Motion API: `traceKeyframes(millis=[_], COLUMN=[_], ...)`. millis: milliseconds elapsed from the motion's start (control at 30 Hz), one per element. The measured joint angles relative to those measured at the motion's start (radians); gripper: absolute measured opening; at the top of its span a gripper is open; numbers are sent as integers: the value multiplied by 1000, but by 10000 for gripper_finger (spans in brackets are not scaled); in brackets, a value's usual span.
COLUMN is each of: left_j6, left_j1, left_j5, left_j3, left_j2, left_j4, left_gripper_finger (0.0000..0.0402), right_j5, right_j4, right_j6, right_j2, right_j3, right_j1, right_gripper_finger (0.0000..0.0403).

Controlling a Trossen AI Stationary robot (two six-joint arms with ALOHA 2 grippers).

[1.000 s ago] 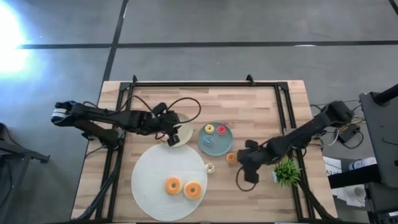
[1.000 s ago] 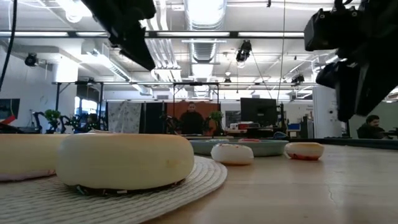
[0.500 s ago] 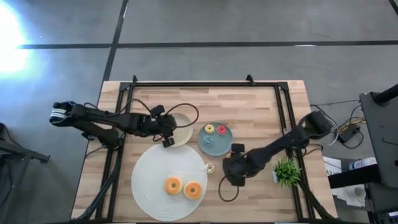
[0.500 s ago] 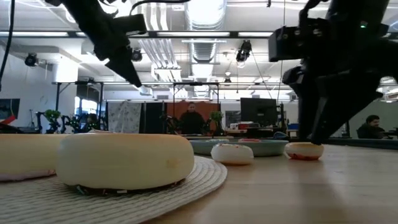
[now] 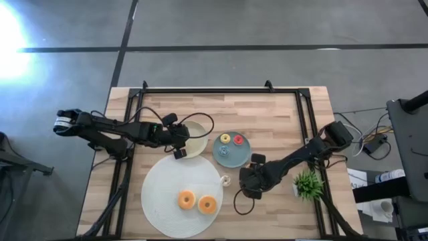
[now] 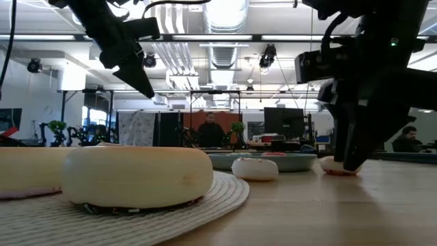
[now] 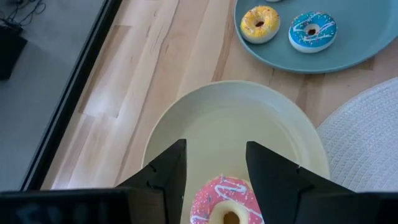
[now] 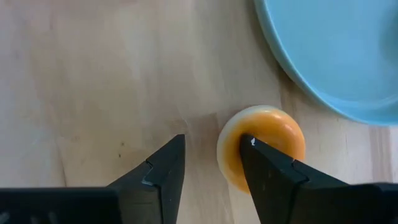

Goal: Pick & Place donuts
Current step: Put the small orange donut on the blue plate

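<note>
In the left wrist view my left gripper [image 7: 214, 146] hangs partly open above the cream plate [image 7: 205, 118]. A pink-frosted donut [image 7: 225, 202] lies flat on that plate under the gap between the fingers. My right gripper [image 8: 211, 140] is partly open and low over a tiny orange donut [image 8: 264, 140] on the bare wood beside the teal plate [image 8: 336, 56]. One of its fingers [image 8: 264, 171] covers part of that donut. Two large donuts [image 5: 186, 199] [image 5: 208, 204] rest on the white mat [image 5: 160, 187]. A tiny whitish donut [image 5: 225, 180] sits at the mat's edge. My right gripper comes at the tiny orange donut from above, with one fingertip [image 8: 252, 142] over the donut's top and the other on the bare wood side. I cannot tell whether that fingertip touches the donut. The donut sits flat on the table.
The teal plate [image 5: 232, 154] holds tiny yellow [image 5: 225, 138], red [image 5: 238, 140] and blue [image 5: 224, 150] donuts. A small green plant [image 5: 307, 182] stands near the table's right edge, close in front of my right arm. Black frame rails run along the left, right and far sides.
My right gripper has travelled toward the table's left edge and come down over the tiny orange donut, which it now hides in the high view. My left gripper has drawn back a little toward the table's left edge, staying over the cream plate.
</note>
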Motion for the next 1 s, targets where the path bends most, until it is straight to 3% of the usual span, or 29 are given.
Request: traceKeyframes(millis=[600, 1000], left_j6=[-5, -7], left_j1=[0, 0], left_j5=[0, 0], left_j3=[0, -1], left_j2=[0, 0], left_j4=[5, 19], left_gripper_finger=[140, 140], right_j5=[43, 45], right_j4=[-97, -88], right_j6=[1, 76], right_j2=[-19, -20], right_j3=[71, -1], right_j1=[3, 2], right_gripper_finger=[150, 168])
